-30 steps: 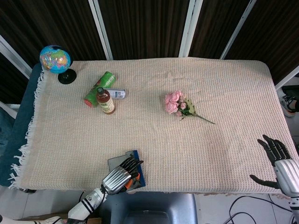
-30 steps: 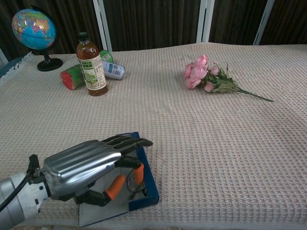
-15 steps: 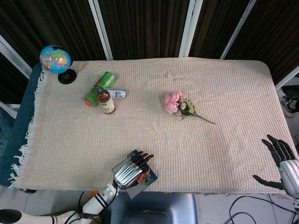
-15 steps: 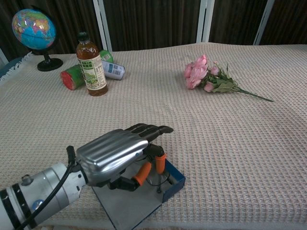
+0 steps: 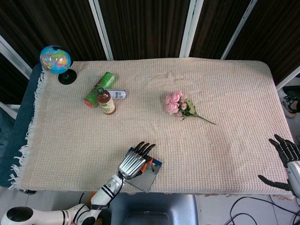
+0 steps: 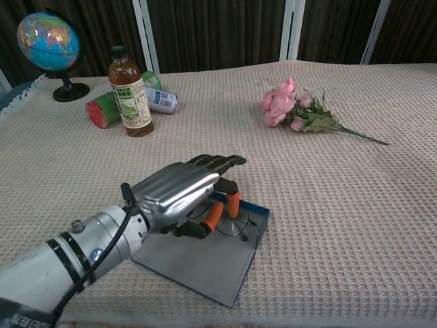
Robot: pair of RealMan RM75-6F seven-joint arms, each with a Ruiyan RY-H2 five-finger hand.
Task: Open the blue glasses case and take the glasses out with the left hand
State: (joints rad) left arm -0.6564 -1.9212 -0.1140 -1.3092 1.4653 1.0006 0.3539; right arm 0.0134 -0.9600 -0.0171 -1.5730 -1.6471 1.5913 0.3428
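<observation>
The blue glasses case point(image 6: 263, 223) lies open near the table's front edge, its grey lid point(image 6: 198, 263) flat toward me. In the head view the case point(image 5: 149, 173) reaches close to the cloth's front edge. The glasses point(image 6: 238, 223) lie inside it. My left hand point(image 6: 183, 190) hovers over the case, with orange-tipped fingertips point(image 6: 233, 201) curled down over the glasses; the other fingers stretch forward. From above the left hand point(image 5: 135, 161) covers only part of the case. My right hand point(image 5: 287, 160) stays off the table's front right corner, fingers spread, holding nothing.
A globe point(image 5: 56, 60) stands at the far left corner. A tea bottle point(image 6: 130, 93) stands upright by a lying green can point(image 6: 102, 111) and a small can point(image 6: 161, 100). Pink flowers point(image 6: 291, 103) lie mid-table, right of centre.
My left hand has moved right and forward, and the case slid and turned with it, its lid now pointing at the front edge. The right hand drifted slightly right and up.
</observation>
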